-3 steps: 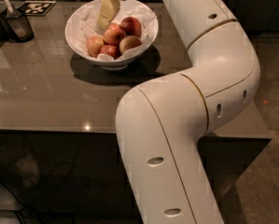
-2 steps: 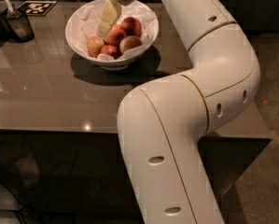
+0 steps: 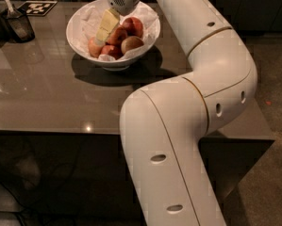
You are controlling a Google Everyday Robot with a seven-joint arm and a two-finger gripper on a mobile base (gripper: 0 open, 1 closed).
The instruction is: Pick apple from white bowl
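the robot's thick white jointed arm [image 3: 202, 79] fills the right side, bending over the glossy grey-brown table [image 3: 46, 93]. on the table's far part sits the wide, round white bowl [image 3: 119, 62], lined with crumpled paper and holding red and yellowish apples [image 3: 131, 44]. the gripper [image 3: 103, 36] reaches down into the bowl, its cream tip at the left of the pile; i cannot tell whether it is apart, together or clamped. a small dark container [image 3: 20, 27] with a utensil stands far left.
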